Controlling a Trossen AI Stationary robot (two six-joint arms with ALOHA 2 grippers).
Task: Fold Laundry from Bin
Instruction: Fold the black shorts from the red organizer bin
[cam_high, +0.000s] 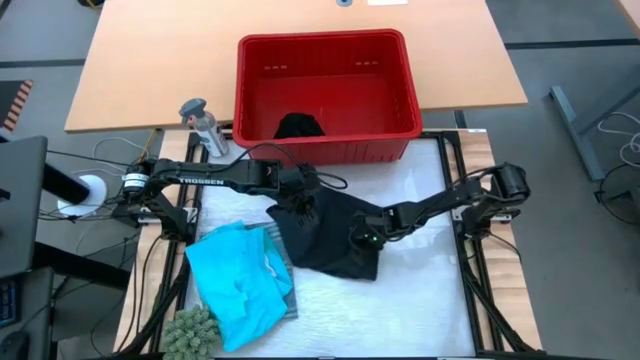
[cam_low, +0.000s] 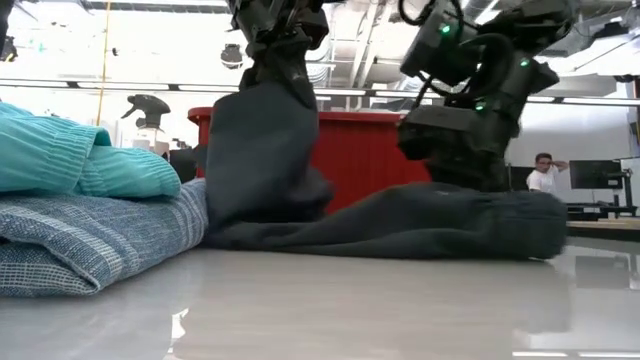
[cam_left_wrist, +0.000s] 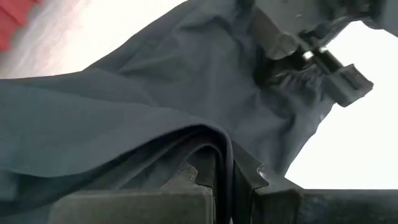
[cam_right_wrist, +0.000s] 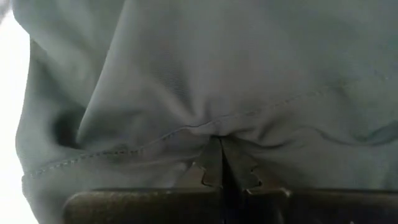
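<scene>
A black garment (cam_high: 330, 238) lies on the white mat in the middle of the table. My left gripper (cam_high: 300, 205) is shut on its far left part, which rises off the mat (cam_low: 262, 140). My right gripper (cam_high: 362, 238) is shut on its right part, low over the mat. A turquoise garment (cam_high: 235, 285) rests on a blue-grey striped one (cam_high: 283, 290) at the near left. Behind stands the red bin (cam_high: 325, 95) with one black piece of laundry (cam_high: 299, 126) on its floor. My left gripper pinches a folded edge of the black garment (cam_left_wrist: 214, 140) between its two fingers, several layers. The fingers come from above; the cloth hangs below them (cam_low: 255, 170), its lower part on the mat. My right gripper pinches a stitched hem of the black garment (cam_right_wrist: 211, 132) between its two fingers. It comes down from the right; the cloth there lies low on the mat (cam_low: 480, 215).
A grey spray bottle (cam_high: 203, 125) stands left of the bin. A green knobbly object (cam_high: 192, 330) sits at the near left corner. A person (cam_low: 545, 170) shows in the room beyond the table. Bare mat lies near and right of the black garment.
</scene>
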